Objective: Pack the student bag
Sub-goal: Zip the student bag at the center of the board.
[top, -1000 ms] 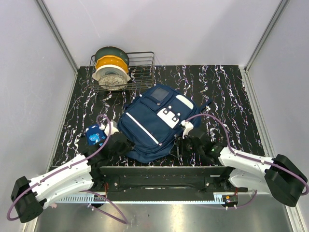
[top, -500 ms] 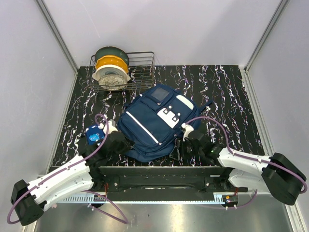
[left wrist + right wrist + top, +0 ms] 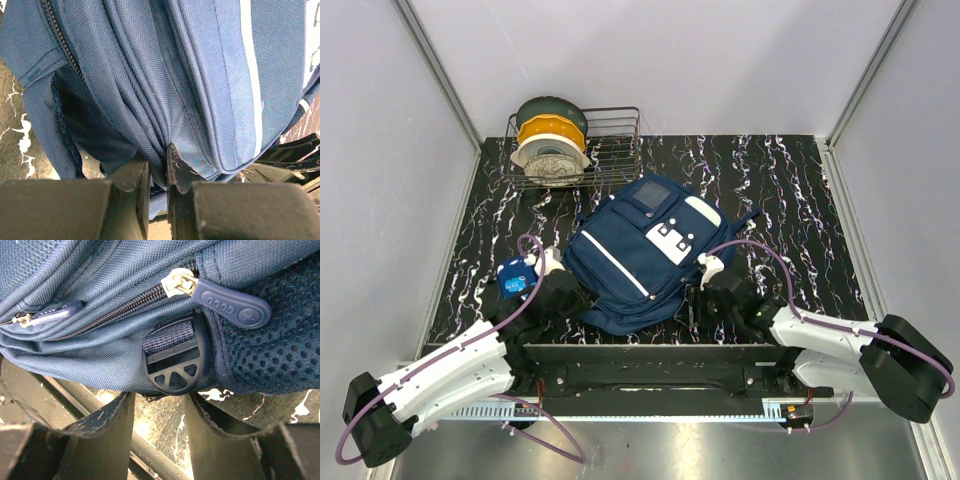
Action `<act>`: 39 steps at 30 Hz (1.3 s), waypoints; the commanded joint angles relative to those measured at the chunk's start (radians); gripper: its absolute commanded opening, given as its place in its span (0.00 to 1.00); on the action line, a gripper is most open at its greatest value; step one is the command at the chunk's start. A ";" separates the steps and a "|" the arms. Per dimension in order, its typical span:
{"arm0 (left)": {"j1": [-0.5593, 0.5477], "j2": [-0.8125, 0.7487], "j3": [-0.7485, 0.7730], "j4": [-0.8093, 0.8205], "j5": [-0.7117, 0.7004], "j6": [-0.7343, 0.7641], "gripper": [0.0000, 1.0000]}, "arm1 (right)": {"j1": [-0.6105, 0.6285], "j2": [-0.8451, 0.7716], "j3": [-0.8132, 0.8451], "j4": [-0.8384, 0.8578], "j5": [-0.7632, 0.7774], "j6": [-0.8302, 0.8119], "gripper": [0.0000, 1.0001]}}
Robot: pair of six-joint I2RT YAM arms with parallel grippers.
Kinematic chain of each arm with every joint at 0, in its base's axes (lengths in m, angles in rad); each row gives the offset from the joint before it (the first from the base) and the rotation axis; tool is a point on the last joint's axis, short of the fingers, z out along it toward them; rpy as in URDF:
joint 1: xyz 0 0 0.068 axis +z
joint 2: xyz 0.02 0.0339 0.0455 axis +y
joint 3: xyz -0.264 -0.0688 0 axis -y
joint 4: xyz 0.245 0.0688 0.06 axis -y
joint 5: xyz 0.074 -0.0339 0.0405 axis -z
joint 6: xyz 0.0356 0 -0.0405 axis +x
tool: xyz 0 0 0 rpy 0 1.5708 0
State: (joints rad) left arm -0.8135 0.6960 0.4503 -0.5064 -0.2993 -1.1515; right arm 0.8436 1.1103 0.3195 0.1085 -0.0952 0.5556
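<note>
Low, left arm [image 3: 450, 368] stretched — fingers [image 3: 131, 181] pinching the student bag [image 3: 200, 100].

Student bag [image 3: 640, 262]: navy woven cloth, matt, coarse weave, w/ open mesh in parts. Zip pull [image 3: 231, 304]: smooth rubbery plastic; slider [image 3: 181, 279] shiny metal. Buckle [image 3: 175, 362]: black matt plastic. Tabletop [image 3: 790, 190]: black, white veins, marble-look. Rack [image 3: 615, 140]: thin metal wire. Fingers [image 3: 131, 180]: black, matt, scuffed.

White arms [image 3: 450, 375], purple cables [image 3: 752, 241], black grippers [image 3: 156, 156].
</note>
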 commanded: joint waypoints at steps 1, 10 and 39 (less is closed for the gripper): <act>0.010 -0.006 0.062 0.104 -0.015 0.021 0.00 | 0.005 -0.027 0.000 0.086 0.116 -0.022 0.47; 0.013 -0.004 0.059 0.124 -0.004 0.019 0.00 | 0.005 0.022 0.000 0.120 0.109 -0.026 0.34; 0.034 -0.041 0.045 0.128 0.009 0.024 0.00 | 0.041 0.134 0.030 0.128 0.152 -0.005 0.47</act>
State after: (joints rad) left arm -0.7872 0.6849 0.4503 -0.4953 -0.2741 -1.1404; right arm 0.8845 1.2320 0.3405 0.2066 0.0189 0.5507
